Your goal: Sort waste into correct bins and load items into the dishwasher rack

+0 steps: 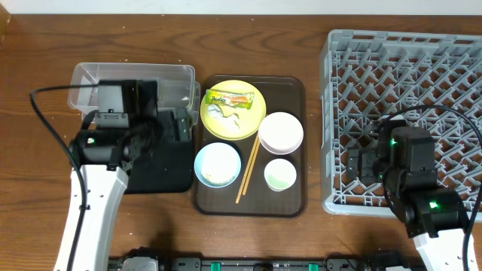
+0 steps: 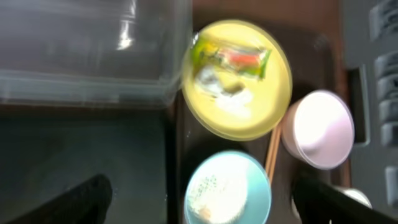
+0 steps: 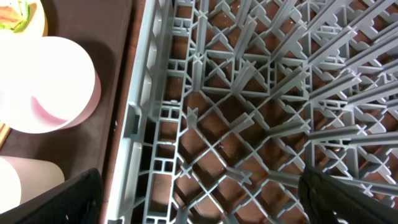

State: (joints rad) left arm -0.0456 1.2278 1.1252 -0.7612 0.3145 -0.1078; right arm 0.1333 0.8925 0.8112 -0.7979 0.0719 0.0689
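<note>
The yellow plate [image 1: 233, 109] lies on the brown serving tray [image 1: 294, 90] with the green-and-orange wrapper [image 1: 231, 98] and white tissue bits [image 1: 226, 117] on it. The white bowl [image 1: 281, 132], light blue bowl [image 1: 218, 165] with rice scraps, green cup [image 1: 280, 175] and chopsticks [image 1: 248, 170] lie on the same tray. My left gripper [image 2: 205, 205] is open and empty over the black tray's [image 1: 162, 169] right edge, near the blue bowl [image 2: 227, 190]. My right gripper [image 3: 199, 199] is open and empty above the grey dishwasher rack's [image 1: 452, 68] left side.
The clear tub [image 1: 169, 79] stands behind the black tray at the left. The rack's left wall [image 3: 140, 124] runs beside the serving tray. Bare wooden table lies along the far edge and at the front left.
</note>
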